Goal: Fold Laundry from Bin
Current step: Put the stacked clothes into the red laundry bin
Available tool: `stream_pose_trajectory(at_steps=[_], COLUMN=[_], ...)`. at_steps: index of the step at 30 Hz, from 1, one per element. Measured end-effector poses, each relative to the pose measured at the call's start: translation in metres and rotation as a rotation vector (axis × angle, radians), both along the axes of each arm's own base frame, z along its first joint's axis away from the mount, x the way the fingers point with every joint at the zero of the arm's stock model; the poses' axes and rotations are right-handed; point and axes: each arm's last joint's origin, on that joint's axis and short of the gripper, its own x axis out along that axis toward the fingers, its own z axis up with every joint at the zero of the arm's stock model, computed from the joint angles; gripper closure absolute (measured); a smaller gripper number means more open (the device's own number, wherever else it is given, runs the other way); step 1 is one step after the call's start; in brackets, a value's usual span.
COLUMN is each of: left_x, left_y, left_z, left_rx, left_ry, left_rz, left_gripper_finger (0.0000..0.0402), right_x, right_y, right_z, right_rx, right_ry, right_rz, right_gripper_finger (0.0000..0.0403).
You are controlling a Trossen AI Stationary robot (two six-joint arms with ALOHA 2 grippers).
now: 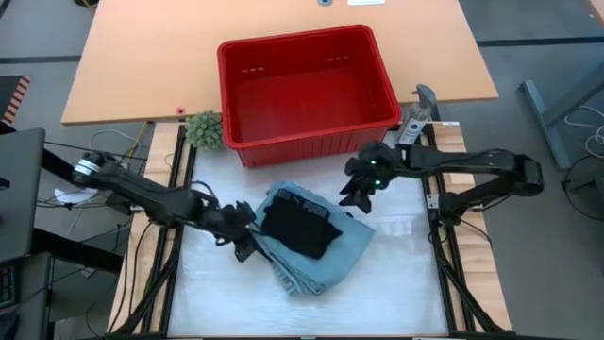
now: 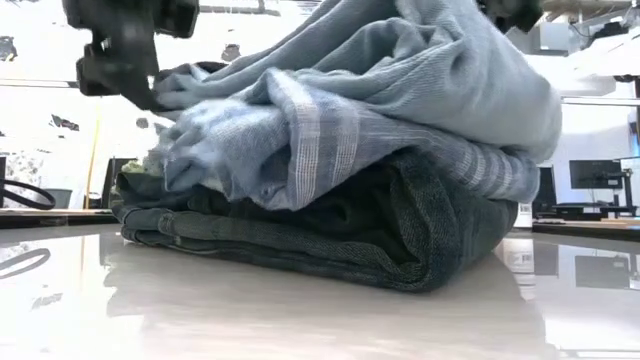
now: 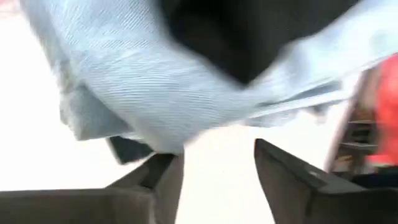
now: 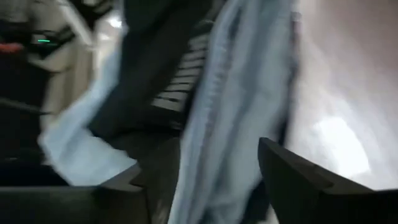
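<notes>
The laundry lies as a folded pile in the middle of the white table. A black garment sits on top of light blue cloth. In the low view a blue-grey striped cloth rests on folded dark denim. The red bin stands behind the pile. My left gripper is open at the pile's left edge, and the cloth shows just beyond its fingers. My right gripper is open at the pile's far right edge, and light blue cloth shows between its fingers. My left gripper touches nothing. My right gripper's open fingers stand to either side of the light blue cloth's edge in its wrist view. They do not touch it.
A small green plant stands by the bin's near left corner. A wooden desk lies under and behind the bin. There is bare white table in front of the pile. Black frame rails run along both sides.
</notes>
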Motion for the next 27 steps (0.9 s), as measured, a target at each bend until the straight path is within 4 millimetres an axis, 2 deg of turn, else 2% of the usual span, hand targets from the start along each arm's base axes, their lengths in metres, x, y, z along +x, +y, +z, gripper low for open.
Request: stream_pose_trajectory(at_steps=[3, 7, 11, 15, 17, 20, 24, 27], left_x=[-0.01, -0.028, -0.044, -0.058, -0.062, -0.059, -0.048, -0.04], left_y=[0.002, -0.002, -0.024, -0.057, -0.076, -0.1, -0.121, -0.132], left_z=[0.014, 0.028, 0.044, 0.05, 0.045, 0.023, -0.008, -0.029], left_rx=[-0.098, -0.265, -0.423, -0.473, -0.479, -0.457, -0.456, -0.458], left_ry=[-0.035, -0.03, -0.127, -0.322, -0.412, -0.42, -0.395, -0.407], left_rz=[0.055, 0.157, 0.27, 0.477, 0.573, 0.651, 0.737, 0.8], left_gripper_finger=[0.0188, 0.0158, 0.0152, 0.0151, 0.0151, 0.0151, 0.0151, 0.0151], right_x=[0.008, 0.01, 0.01, 0.013, 0.019, 0.03, 0.051, 0.058], right_y=[-0.006, -0.015, -0.021, -0.022, -0.024, -0.027, -0.036, -0.051], right_z=[0.0, 0.011, 0.03, 0.046, 0.046, 0.038, 0.027, 0.026], right_rx=[0.054, 0.017, -0.083, -0.156, -0.161, -0.174, -0.155, -0.152], right_ry=[-0.055, -0.098, -0.135, -0.115, -0.051, 0.078, 0.186, 0.221], right_rz=[0.02, -0.013, -0.03, -0.004, 0.017, 0.071, 0.127, 0.114], right_gripper_finger=[0.0136, 0.0131, 0.013, 0.013, 0.013, 0.013, 0.013, 0.013])
